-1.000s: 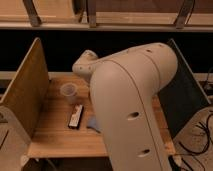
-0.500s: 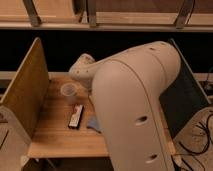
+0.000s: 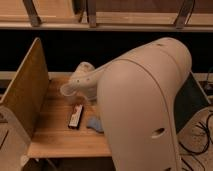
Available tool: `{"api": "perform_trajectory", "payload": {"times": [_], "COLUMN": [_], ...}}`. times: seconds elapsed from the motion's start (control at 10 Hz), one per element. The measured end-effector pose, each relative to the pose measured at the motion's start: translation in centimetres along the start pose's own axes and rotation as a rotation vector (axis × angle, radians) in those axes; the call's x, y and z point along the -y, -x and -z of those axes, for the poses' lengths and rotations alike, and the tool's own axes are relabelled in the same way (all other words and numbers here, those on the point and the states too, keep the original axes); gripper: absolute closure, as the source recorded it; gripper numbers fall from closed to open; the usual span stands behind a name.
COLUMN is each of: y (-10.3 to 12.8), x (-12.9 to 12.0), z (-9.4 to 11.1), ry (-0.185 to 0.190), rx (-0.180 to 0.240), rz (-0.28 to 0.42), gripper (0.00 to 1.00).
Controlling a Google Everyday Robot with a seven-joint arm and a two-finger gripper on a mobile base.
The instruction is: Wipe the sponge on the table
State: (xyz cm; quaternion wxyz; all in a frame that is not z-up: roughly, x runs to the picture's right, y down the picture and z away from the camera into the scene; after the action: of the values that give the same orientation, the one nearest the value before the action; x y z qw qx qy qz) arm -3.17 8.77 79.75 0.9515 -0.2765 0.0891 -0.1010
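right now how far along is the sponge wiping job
Nothing looks done: the small dull blue sponge lies on the pale plank table, beside the black-and-white bar, not held. In hand: the gripper, at the white arm's end, hangs above the table's far part, apart from the sponge. Left: reach it, grasp it, wipe.

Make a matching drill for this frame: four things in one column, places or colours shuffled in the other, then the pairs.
Things
1. sponge
2. black-and-white bar
3. side board
4. end effector

Places or colours
A. upright along one edge of the table
B. dull blue, at the edge of the big white arm
C. over the rear part of the table, beyond the bar
D. lying flat beside the sponge, on the side-board side

Pairs: 1-B, 2-D, 3-A, 4-C
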Motion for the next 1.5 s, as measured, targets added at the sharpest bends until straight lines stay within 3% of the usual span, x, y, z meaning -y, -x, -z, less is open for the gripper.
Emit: {"api": "perform_trajectory", "payload": {"times": [0.2,0.4,0.6,0.9,1.1,1.3,1.5], "y": [0.3,0.5,0.4,-1.0,-1.1,-0.6,0.7], "x": [0.3,0.7,0.8,-0.6,-0.9,-1.4,-4.7], "z": [0.0,0.0,-0.4,-1.1,-1.2,-1.2,-1.7], "ry": [-0.004,-0.012,-0.014,0.006,0.012,0.019,0.071], "rx": [0.011,0.057,0.128,0.186,0.202,0.209,0.227], "rz": [-0.008,-0.083,-0.258,-0.516,-0.577,-0.57,-0.546], "gripper": [0.2,0.2,0.2,0.2,0.2,0.2,0.2]}}
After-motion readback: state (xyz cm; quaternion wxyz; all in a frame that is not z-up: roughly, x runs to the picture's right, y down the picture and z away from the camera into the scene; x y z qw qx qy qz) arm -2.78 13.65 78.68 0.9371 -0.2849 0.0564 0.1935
